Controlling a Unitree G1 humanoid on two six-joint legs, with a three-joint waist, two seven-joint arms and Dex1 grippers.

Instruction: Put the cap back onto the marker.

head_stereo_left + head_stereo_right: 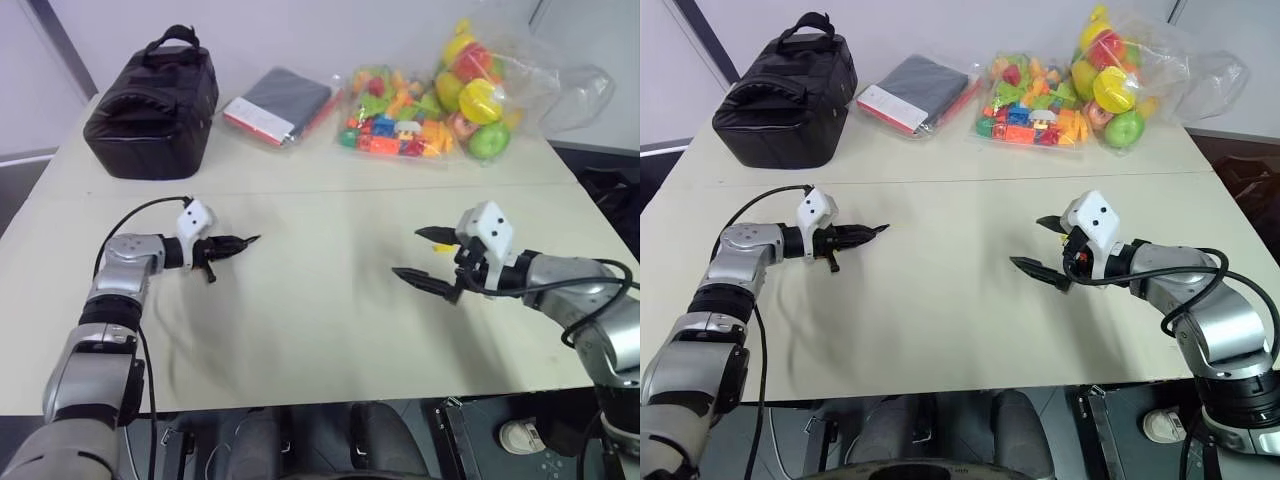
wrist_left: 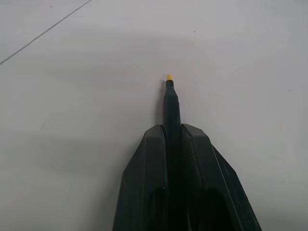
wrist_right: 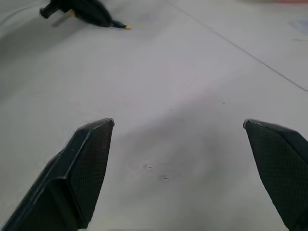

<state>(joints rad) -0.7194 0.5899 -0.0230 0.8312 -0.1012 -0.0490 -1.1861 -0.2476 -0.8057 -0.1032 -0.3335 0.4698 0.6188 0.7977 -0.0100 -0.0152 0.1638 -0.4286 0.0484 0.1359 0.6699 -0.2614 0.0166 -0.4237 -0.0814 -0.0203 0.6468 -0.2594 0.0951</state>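
Gripping the marker (image 2: 171, 103) between closed fingers, the left gripper (image 1: 232, 243) sat at the left of the head view, the marker's small yellow tip poking out toward the frame's centre above the pale table (image 1: 320, 320). At the right, the right gripper (image 1: 428, 258) hung with its jaws spread wide and nothing between them. The cap could be made out on the table just beyond the right gripper — not among the bagged toys (image 1: 395, 122) at the upper right. By my reading the marker was secured; next the cap had to be picked up.
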